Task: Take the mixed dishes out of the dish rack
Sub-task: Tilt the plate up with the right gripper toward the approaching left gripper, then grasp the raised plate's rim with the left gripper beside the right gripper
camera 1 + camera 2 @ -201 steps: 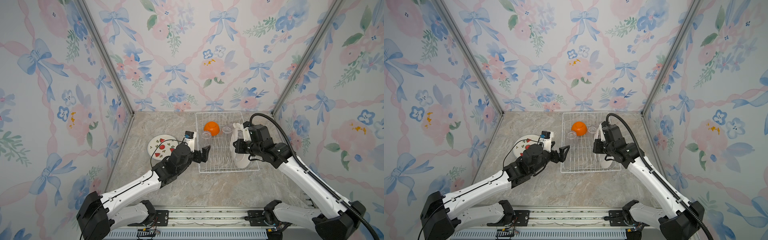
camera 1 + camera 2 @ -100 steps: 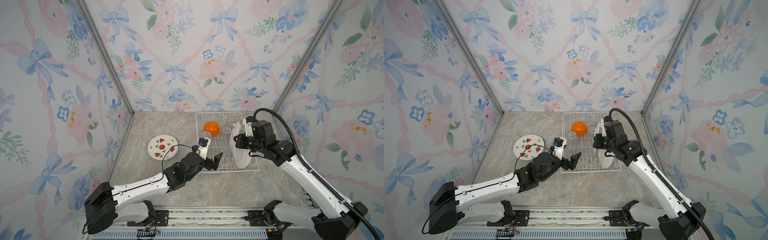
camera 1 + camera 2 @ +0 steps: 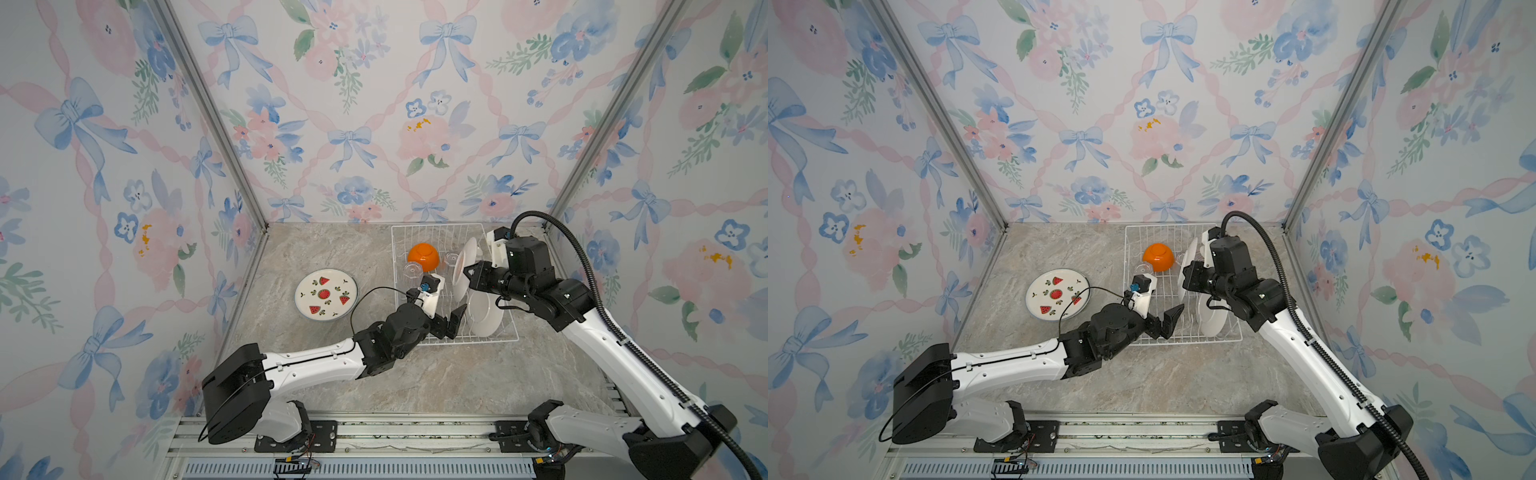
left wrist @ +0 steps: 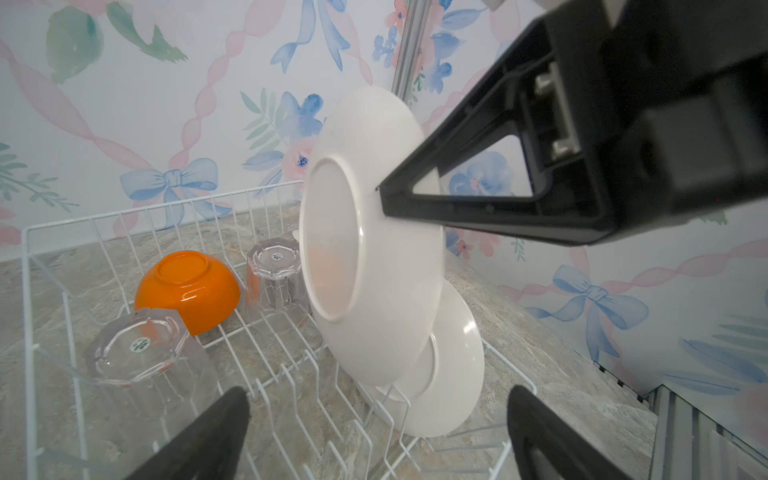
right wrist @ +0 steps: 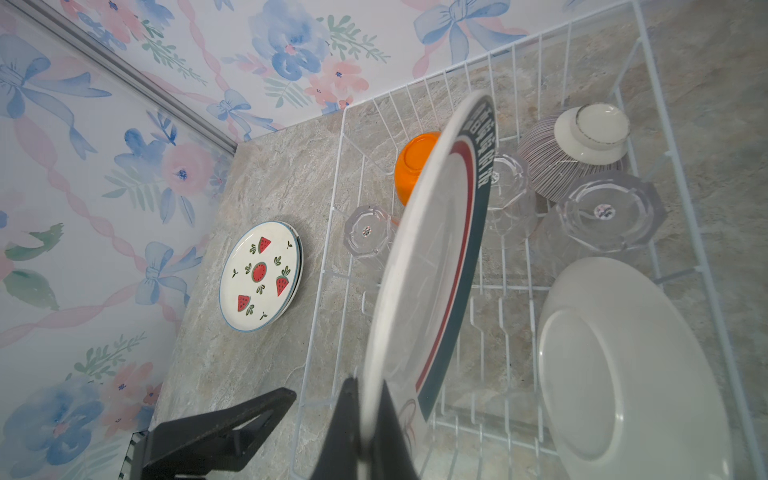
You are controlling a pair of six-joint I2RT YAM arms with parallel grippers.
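**A:** What's the setting?

**B:** A grey marbled tabletop [image 3: 436, 382] walled in by flowery wallpaper [image 3: 374, 104], with the white wire dish rack [image 3: 1221, 337] set toward the back.

**A:** And the right arm?

**B:** The right gripper [image 5: 368, 386] is clamped on the rim of a banded plate [image 5: 432, 266], holding it on edge above the rack's prong rows.

**A:** The left?

**B:** The left gripper [image 4: 378, 397] hovers over the rack's front edge. Its jaws are spread wide with nothing between them, and it faces that plate's white underside.

**A:** What sits in the rack?

**B:** A second plate [image 3: 486, 316] leans in the prongs at the front right. An upturned orange bowl [image 3: 423, 254] is near the back, among upside-down clear tumblers [image 4: 141, 357]. A striped bowl [image 5: 573, 145] lies upturned in the back right corner.

**A:** Anything outside it?

**B:** A watermelon plate [image 3: 326, 294] lies flat on the tabletop, left of the rack and apart from it.
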